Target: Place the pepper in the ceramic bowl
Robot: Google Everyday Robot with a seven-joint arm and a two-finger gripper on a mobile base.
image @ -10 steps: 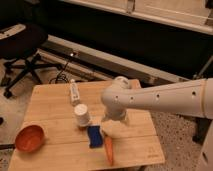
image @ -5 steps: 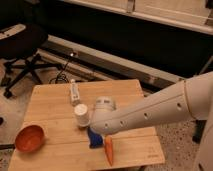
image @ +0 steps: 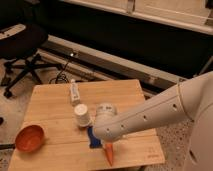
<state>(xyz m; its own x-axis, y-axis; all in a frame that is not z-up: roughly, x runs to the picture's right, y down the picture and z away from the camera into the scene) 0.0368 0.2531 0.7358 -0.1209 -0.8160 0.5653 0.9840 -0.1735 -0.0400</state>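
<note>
Risk sits at lower centre of the frame: the robot's two-finger gripper [image: 103, 134] hangs spread wide, gripping nothing, over the slim orange tapered pepper [image: 109, 154], which lies on the pale wooden table [image: 130, 100] just beside the blue rectangular sponge [image: 94, 140]. We might pinch the sponge instead (they lie so close), or knock the pepper off the bottom edge. The glossy orange-brown ceramic bowl [image: 30, 138] sits lower left.

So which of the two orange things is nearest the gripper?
The tapered pepper, lying right by the gripper; the round ceramic bowl sits far off at the left.
</note>
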